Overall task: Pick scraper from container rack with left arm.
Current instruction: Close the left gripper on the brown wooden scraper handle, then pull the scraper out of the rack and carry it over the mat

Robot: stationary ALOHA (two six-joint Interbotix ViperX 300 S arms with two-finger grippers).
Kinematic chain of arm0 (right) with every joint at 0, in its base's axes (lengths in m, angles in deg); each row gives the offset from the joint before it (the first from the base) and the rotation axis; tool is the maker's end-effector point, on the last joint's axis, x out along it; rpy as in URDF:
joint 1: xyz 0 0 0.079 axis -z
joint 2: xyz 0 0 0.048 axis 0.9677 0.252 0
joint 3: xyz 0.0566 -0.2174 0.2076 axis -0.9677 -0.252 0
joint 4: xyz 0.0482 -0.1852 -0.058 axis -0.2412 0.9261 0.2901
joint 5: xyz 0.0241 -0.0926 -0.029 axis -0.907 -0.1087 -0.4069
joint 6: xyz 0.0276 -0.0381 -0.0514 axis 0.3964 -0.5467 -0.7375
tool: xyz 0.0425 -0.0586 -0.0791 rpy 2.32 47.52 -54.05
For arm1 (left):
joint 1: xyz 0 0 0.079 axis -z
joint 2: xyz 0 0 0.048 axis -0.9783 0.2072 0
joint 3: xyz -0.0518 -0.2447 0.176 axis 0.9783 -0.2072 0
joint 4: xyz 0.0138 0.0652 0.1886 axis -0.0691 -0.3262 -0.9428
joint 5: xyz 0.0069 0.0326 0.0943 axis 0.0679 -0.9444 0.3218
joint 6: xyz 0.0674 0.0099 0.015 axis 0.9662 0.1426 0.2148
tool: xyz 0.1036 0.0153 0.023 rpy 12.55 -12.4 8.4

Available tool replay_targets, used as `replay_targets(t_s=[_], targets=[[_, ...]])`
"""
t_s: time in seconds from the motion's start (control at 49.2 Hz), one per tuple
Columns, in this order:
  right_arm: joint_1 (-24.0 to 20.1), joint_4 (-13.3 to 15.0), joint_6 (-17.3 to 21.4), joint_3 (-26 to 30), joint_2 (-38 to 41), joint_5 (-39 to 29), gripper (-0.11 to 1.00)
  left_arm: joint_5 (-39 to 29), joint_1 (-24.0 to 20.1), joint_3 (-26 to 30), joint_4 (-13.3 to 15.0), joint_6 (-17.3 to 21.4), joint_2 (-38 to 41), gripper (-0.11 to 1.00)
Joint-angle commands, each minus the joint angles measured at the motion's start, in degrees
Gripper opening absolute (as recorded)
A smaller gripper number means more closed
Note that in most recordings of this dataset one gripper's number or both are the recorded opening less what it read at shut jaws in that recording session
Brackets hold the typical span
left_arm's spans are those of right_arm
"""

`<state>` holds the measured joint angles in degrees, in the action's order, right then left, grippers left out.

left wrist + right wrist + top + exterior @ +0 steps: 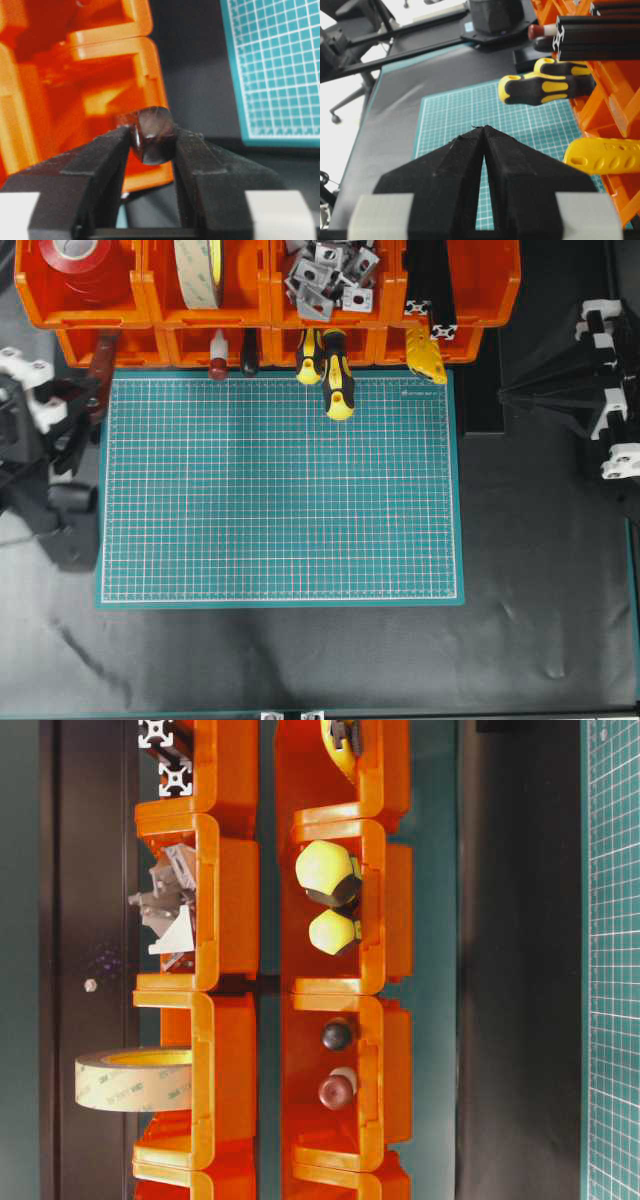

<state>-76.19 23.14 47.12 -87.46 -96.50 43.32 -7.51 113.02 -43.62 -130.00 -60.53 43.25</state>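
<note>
The scraper (152, 135) sits in the far-left lower bin of the orange container rack (270, 300), at about ten o'clock in the overhead view, with its reddish-brown wooden handle jutting out of the open front toward the green cutting mat (280, 490). In the left wrist view the left gripper (154, 142) has its black fingers (107, 160) pressed against both sides of the rounded handle end, so it is clamped on the scraper. The handle looks stiff, smooth and varnished, likely a little slippery, and the tool is probably light with its weight toward the hidden blade; a hold this near the butt may let it pivot, so a grip further up the handle would seem steadier. The right gripper (484, 131), at three o'clock, is pinched closed on nothing.
</note>
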Motion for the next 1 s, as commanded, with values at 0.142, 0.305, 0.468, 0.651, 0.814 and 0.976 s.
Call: replay_targets(t_s=[0.142,0.305,0.468,0.651,0.814,0.976], targets=[[0.0,-0.09,0.0,0.26,-0.18,0.09,0.01,-8.53,7.56,9.23,-0.26,0.09,-1.58,0.21],[0.0,-0.09,0.0,-0.09,-0.35,0.09,0.01,-8.53,12.04,15.56,-0.35,1.14,-1.32,0.21],[0.09,-0.09,0.09,0.0,-0.62,0.09,0.01,-4.92,14.5,20.13,-0.35,3.6,2.37,0.21],[0.09,-0.18,0.18,0.18,-1.41,-0.44,0.01,1.85,13.45,23.38,-0.44,7.91,8.53,0.21],[0.09,-0.18,0.26,0.44,-2.11,-0.62,0.01,8.44,9.76,23.99,-0.44,12.48,13.54,0.21],[0.09,-0.18,2.64,0.62,-2.55,-1.05,0.01,18.54,4.75,22.68,-0.44,18.11,17.14,0.21]])
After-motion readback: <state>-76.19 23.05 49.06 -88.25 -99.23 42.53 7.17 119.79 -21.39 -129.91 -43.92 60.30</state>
